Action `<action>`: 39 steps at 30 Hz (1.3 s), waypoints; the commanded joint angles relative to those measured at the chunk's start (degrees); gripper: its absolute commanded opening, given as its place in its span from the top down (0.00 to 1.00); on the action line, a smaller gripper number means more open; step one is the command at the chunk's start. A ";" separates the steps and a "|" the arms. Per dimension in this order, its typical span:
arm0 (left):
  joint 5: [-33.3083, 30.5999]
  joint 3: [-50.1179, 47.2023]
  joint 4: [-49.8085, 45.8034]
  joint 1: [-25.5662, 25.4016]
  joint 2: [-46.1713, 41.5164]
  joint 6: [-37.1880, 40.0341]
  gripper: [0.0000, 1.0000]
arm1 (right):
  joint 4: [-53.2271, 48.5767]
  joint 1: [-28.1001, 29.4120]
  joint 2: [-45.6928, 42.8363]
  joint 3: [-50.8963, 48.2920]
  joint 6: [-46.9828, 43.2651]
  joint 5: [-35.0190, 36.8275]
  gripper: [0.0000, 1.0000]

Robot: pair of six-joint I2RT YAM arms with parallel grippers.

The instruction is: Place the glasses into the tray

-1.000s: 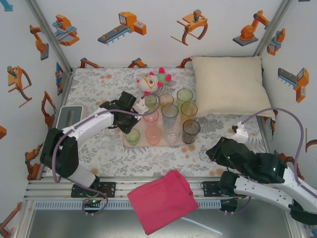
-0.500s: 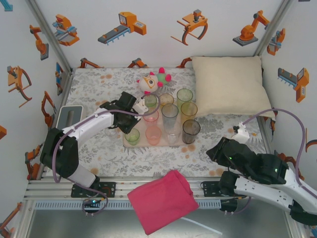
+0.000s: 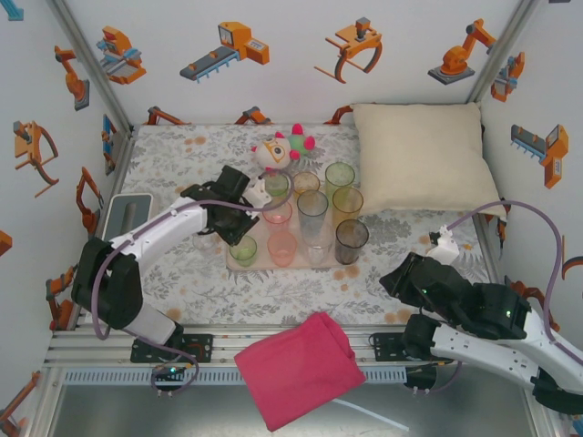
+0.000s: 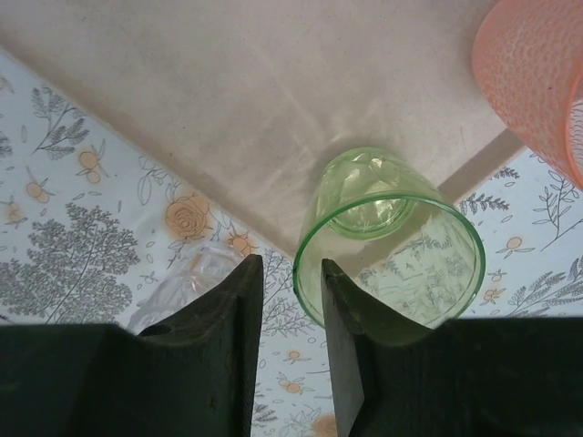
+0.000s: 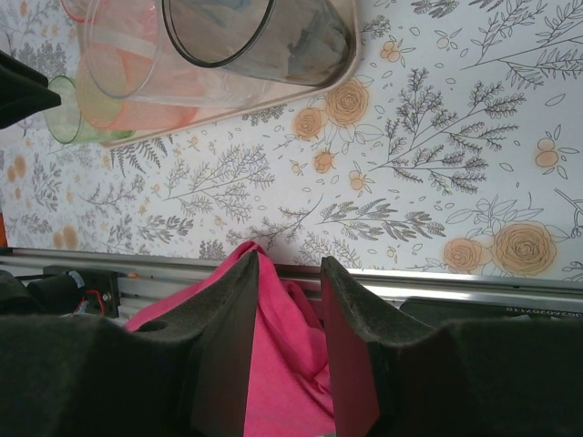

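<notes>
Right wrist view, nearest: right gripper (image 5: 287, 264) with jaws parted and nothing between, hanging over the tablecloth, right of a pink cloth (image 5: 273, 364), well short of the tray (image 4: 228, 109). From low down there, a smoky grey glass (image 5: 264, 36) at the tray's near right corner, its wall dark and see-through.

Left wrist view, closer in than the overhead: left gripper (image 4: 291, 278) with jaws a narrow gap apart, empty, just over the tray's near left corner. On that corner, a small green glass (image 4: 392, 246), upright, rim partly showing in the gap between the fingertips; touching or not, hard to tell. Just off the tray's left edge, a clear glass (image 4: 182, 282) on the flowered tablecloth (image 4: 73, 237), faint from above.

Top external view: left arm stretched to the tray's left side, right arm folded low, well right of the tray. Upright on the tray, the glasses (image 3: 311, 214) in rows, tinted green, pink, orange, yellow, clear and grey, some taller. Past the tray's far edge, a plush toy (image 3: 281, 150); far right of it, a cream pillow (image 3: 421, 155).
</notes>
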 commanded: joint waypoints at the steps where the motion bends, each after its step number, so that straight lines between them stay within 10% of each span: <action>1: -0.72 3.36 -3.68 -0.32 -3.40 -1.38 0.62 | -1.04 0.06 0.05 -0.15 0.71 0.79 0.64; 14: -1.15 6.39 -9.47 5.21 -14.36 -2.80 0.13 | 1.68 0.05 4.22 3.57 -2.62 0.50 0.62; 24: 4.20 2.78 -10.42 19.89 -16.51 -2.22 0.11 | 4.16 0.01 9.87 6.43 -5.91 -1.68 0.60; 39: 8.19 -4.87 -5.88 26.31 -11.22 2.49 0.27 | 7.17 0.06 13.58 6.03 -8.15 -6.49 0.59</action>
